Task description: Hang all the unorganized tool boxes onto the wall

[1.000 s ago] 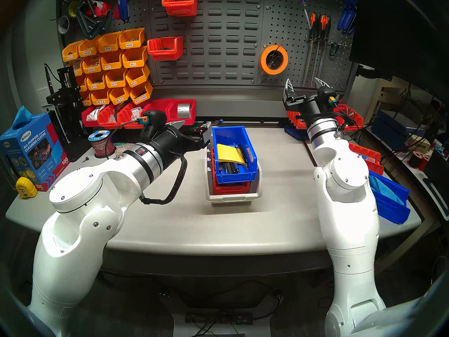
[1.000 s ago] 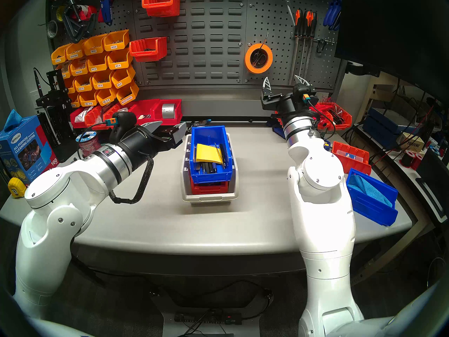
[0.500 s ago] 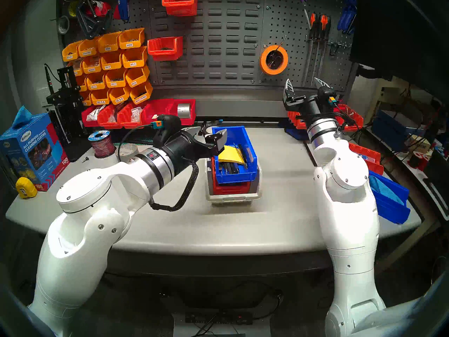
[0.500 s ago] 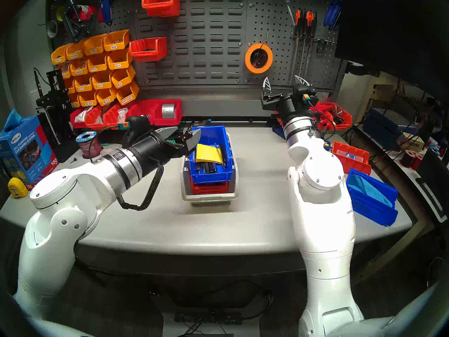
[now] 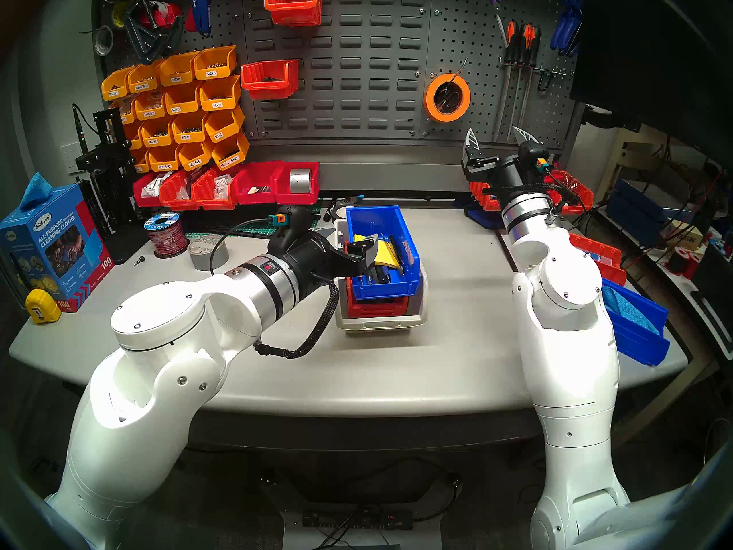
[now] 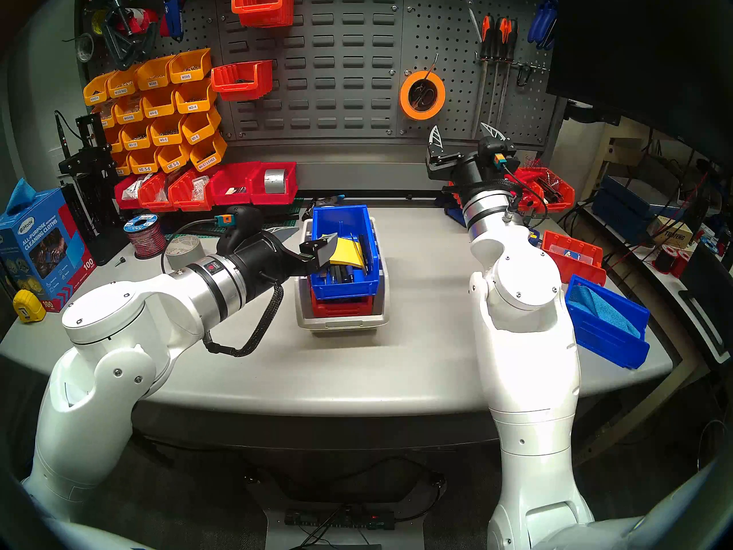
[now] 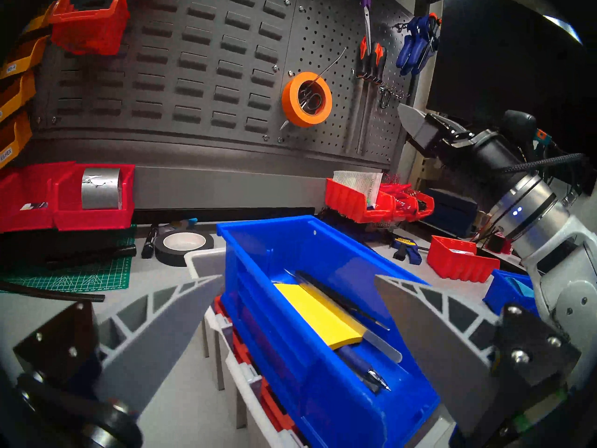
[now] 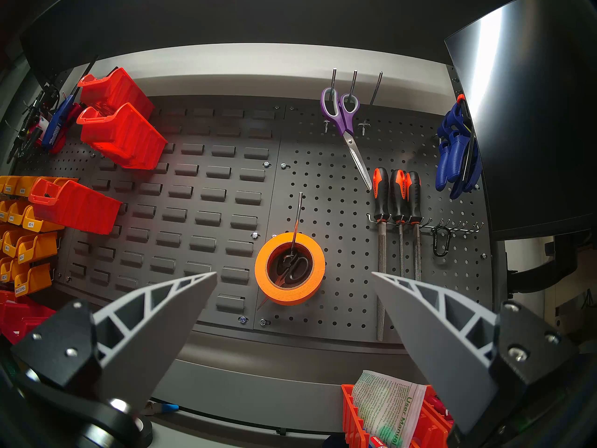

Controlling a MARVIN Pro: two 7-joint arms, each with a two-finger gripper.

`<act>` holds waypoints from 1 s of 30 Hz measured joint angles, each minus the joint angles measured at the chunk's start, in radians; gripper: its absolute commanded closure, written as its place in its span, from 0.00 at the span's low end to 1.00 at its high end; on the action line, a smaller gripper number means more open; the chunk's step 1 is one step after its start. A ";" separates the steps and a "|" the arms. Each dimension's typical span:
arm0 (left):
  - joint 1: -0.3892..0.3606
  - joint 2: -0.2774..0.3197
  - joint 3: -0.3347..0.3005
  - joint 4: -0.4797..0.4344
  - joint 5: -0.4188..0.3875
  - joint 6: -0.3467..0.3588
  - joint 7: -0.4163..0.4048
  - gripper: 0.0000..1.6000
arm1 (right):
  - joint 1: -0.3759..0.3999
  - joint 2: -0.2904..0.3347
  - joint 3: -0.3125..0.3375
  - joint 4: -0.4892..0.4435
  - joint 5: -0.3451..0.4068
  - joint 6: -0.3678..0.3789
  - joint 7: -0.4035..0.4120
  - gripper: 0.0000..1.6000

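Head views show three nested bins mid-surface [image 5: 456,370]: a blue bin [image 5: 382,255] with a yellow card [image 5: 384,251], inside a red-orange bin [image 5: 377,305], inside a beige bin [image 5: 380,323]. The left claw [image 7: 297,282], fingers apart, straddles the blue bin's left wall. The right claw [image 8: 294,276], also apart, faces the perforated wall panel [image 5: 337,61].

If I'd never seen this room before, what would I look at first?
Probably the stack of bins in the middle of the table: a bright blue bin with a yellow card sits in a red bin, inside a beige bin. The left gripper is open around the blue bin's left wall. Behind, yellow-orange bins crowd the wall.
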 measured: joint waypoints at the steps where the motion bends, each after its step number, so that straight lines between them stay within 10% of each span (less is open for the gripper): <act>1: -0.003 -0.003 0.008 0.000 0.003 0.006 0.010 0.00 | 0.000 0.000 0.000 0.000 0.000 0.000 0.000 0.00; 25: -0.058 -0.108 0.175 0.000 0.078 0.115 0.279 0.00 | 0.000 0.000 0.000 0.000 0.000 0.000 0.000 0.00; 30: -0.069 -0.132 0.204 0.000 0.097 0.130 0.333 0.36 | 0.000 0.000 0.000 0.000 0.000 0.000 0.000 0.00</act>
